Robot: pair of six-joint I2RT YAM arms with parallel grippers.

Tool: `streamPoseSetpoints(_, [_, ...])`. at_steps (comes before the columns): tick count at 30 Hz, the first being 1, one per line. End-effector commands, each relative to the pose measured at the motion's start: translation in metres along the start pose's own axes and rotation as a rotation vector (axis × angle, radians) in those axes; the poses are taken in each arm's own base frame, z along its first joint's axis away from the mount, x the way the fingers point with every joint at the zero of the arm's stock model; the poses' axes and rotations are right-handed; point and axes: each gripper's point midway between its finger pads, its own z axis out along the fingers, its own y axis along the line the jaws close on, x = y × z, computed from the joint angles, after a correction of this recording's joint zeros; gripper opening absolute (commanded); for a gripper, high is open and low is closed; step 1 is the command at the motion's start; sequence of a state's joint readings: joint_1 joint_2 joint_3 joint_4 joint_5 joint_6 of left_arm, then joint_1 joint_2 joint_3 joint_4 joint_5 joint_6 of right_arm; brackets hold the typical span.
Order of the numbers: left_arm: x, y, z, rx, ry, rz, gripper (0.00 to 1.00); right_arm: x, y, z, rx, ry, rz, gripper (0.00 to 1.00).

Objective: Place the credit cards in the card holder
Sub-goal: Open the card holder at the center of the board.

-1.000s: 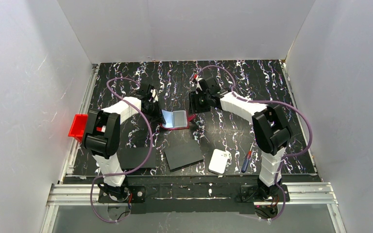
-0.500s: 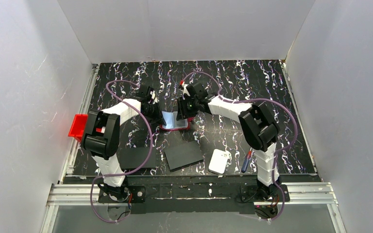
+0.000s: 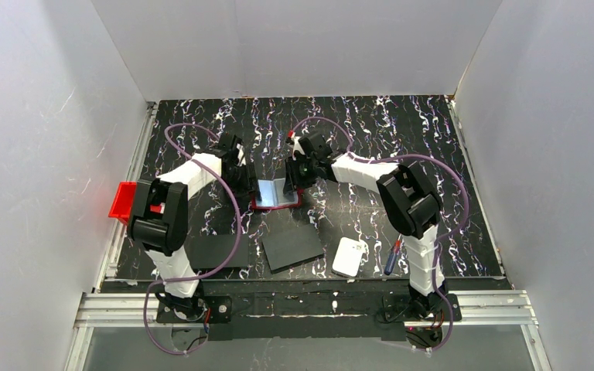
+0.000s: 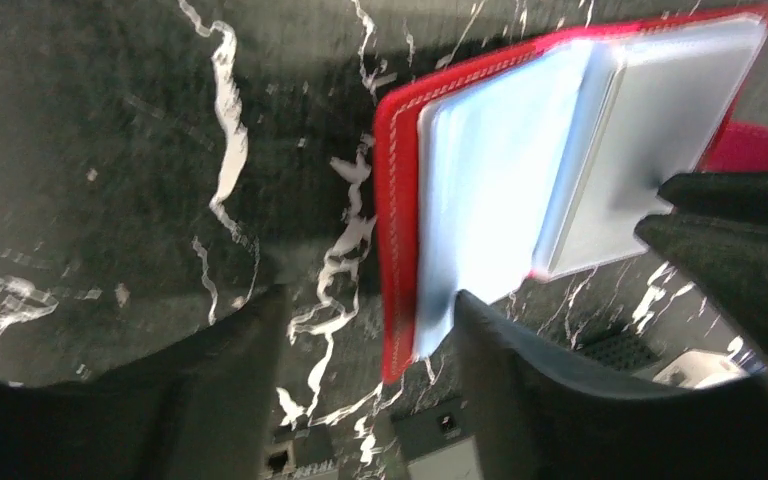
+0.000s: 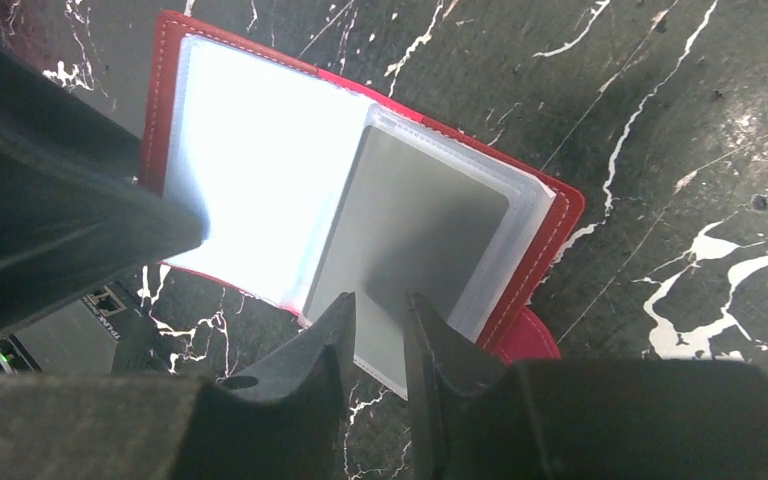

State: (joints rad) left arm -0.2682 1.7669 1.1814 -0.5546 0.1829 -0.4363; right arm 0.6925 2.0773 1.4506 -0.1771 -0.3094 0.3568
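The job looks nearly done, I think. The card holder (image 4: 397, 230) lies open like a little book in the middle of the desk (image 3: 402, 139), between the two arms. A pale blue card (image 4: 490, 190) sits flat in the clear pocket on one side. A grey card (image 5: 410, 230) sits in the clear pocket on the other side, and that page is tilted up a bit. From above I see no loose cards on the desk. I only see two black sheets (image 3: 292, 247), a white pad (image 3: 350, 256), a small screwdriver (image 3: 391, 257) and a red bin (image 3: 122, 202) by the left wall, and none of these are cards. So what is left, I guess, is to push the grey card all the way in and maybe fold the holder shut. I cannot tell if the grey card is fully down in its pocket. The right end effector (image 5: 380, 310) is over the grey card. Its two fingers are close together, with both tips over the face of the card's pocket. I cannot tell if they touch it or are just above it. The left end effector (image 4: 367, 300) is wide apart and holds nothing. It is just beside the outer edge of the holder, on the blue card's side, and the red corner of the holder pokes in between its fingers.
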Motion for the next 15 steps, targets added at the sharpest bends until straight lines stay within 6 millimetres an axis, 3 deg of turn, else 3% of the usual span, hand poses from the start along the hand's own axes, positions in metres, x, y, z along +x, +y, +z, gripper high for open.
streamPoseSetpoints(1, [-0.019,-0.005,-0.067,-0.009,-0.142,0.059,0.76,-0.009,0.005,-0.015,0.003,-0.009,-0.033,0.40])
streamPoseSetpoints(3, [-0.022,-0.006,-0.087,-0.002,-0.188,0.055,0.85,-0.017,0.013,-0.023,-0.015,-0.023,-0.037,0.45])
streamPoseSetpoints(5, [-0.029,0.009,-0.113,-0.062,-0.240,0.017,0.97,-0.024,0.024,-0.034,-0.035,-0.039,-0.044,0.53])
streamPoseSetpoints(8, [-0.032,0.048,-0.139,-0.229,-0.284,-0.044,0.98,-0.029,0.031,-0.045,-0.048,-0.045,-0.061,0.60])
streamPoseSetpoints(11, [-0.035,0.103,-0.169,-0.433,-0.355,-0.117,0.98,-0.033,0.040,-0.057,-0.062,-0.041,-0.088,0.64])
streamPoseSetpoints(15, [-0.032,0.145,-0.184,-0.524,-0.379,-0.161,0.98,-0.033,0.057,-0.068,-0.114,-0.040,-0.089,0.65])
